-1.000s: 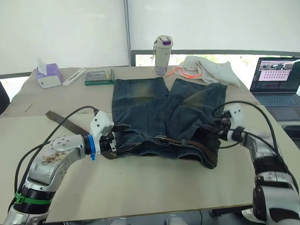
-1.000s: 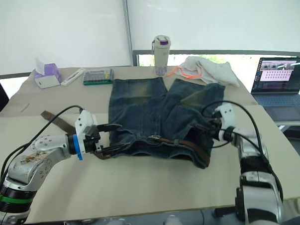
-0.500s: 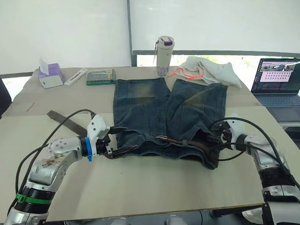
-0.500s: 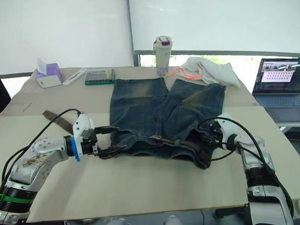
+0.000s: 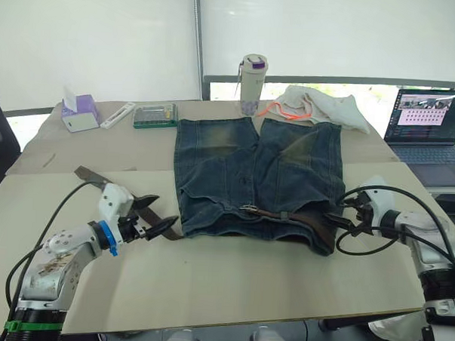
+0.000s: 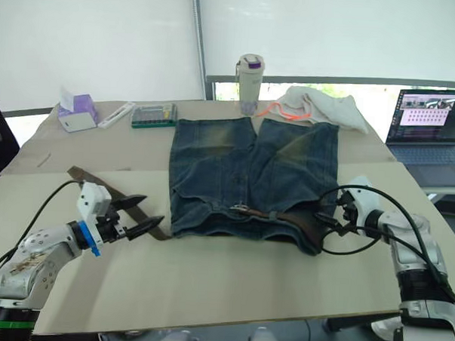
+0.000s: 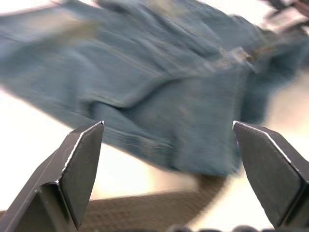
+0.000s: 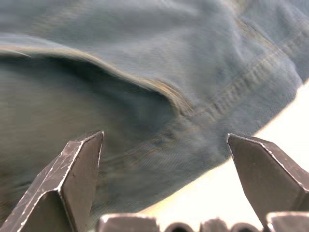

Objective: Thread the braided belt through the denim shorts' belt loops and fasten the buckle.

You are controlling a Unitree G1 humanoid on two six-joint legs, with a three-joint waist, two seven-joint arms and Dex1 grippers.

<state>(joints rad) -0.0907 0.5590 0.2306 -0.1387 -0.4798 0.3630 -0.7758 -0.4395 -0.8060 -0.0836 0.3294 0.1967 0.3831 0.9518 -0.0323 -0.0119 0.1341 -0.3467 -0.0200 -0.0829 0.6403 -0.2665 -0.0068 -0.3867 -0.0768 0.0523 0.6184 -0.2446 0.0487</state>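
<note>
The denim shorts point(image 5: 258, 168) lie flat mid-table, waistband toward me. The braided belt point(image 5: 305, 218) runs along the right half of the waistband, under a belt loop point(image 5: 284, 215), with the silver buckle point(image 5: 248, 210) near the middle. Its brown tail point(image 5: 91, 177) trails left across the table. My left gripper point(image 5: 154, 216) is open just left of the shorts, its fingers point(image 7: 79, 164) spread over the strap point(image 7: 159, 212) and holding nothing. My right gripper point(image 5: 343, 221) is open at the waistband's right end, facing the denim point(image 8: 159, 82).
At the table's far side stand a bottle point(image 5: 251, 85), a white cloth with orange trim point(image 5: 321, 107), a green box point(image 5: 155, 116), a white bar point(image 5: 118, 115) and a purple tissue box point(image 5: 79, 113). A laptop point(image 5: 429, 134) sits at the right.
My left gripper has drawn back to the left, off the shorts' edge, with its fingers spread. My right gripper has pulled back a little to the right, still at the waistband's right end. The head camera has shifted a little.
</note>
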